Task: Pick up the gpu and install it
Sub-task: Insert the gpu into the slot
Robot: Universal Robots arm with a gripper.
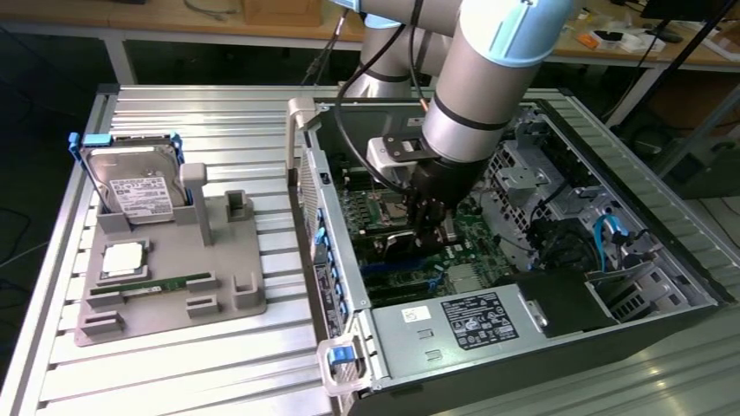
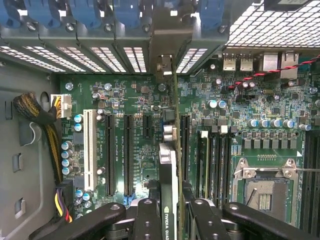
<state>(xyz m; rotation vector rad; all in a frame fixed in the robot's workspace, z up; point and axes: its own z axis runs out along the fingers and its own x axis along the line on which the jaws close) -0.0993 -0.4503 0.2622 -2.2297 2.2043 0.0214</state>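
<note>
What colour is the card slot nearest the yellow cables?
The card slot is white, clearest in the wrist view.

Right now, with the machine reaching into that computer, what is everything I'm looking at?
computer case: one, dark grey, open, exterior view's right
motherboard: one, green, inside the case
power supply: one, silver, black label, case's near corner
gpu: one, dark, edge-on to the motherboard, between the tool's fingers
holder: one, grey, exterior view's left
hard drive: one, silver, white label, standing in the holder
square chip: one, silver, lying on the holder
memory stick: one, green, lying on the holder
table: one, silver, slatted, under everything
arm: one, grey with light blue caps, reaching into the case
tool: one, black, shut on the gpu
</note>
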